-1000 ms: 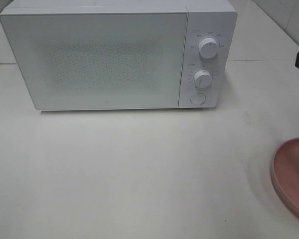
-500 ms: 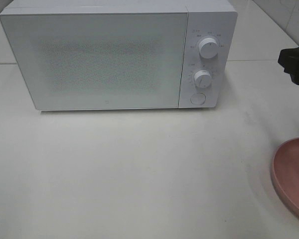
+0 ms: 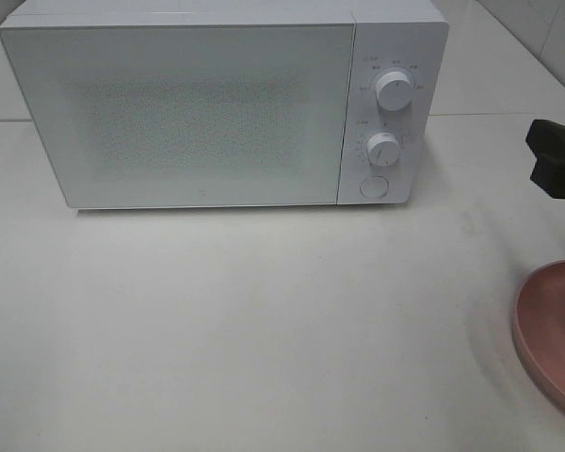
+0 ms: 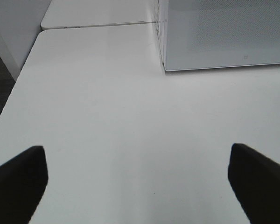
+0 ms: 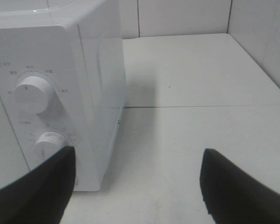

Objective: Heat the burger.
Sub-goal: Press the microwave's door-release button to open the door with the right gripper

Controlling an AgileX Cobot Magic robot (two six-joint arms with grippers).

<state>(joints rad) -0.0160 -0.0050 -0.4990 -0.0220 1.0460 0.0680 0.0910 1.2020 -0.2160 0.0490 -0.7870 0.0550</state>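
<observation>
Wrist views show left jaws apart over table (image 4: 130, 116), right jaws apart beside microwave (image 5: 84, 70).

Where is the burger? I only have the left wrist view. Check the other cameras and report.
Observer: No burger shows in any view. The high camera catches part of a pink plate at its right edge, and that part is bare.
Operator: Report the microwave controls.
Observer: On the panel right of the closed door are an upper knob, a lower knob and a round button beneath them.
Operator: Give me the right gripper.
Observer: The right gripper is open, holds nothing, and sits off the microwave's right end, above the table.
</observation>
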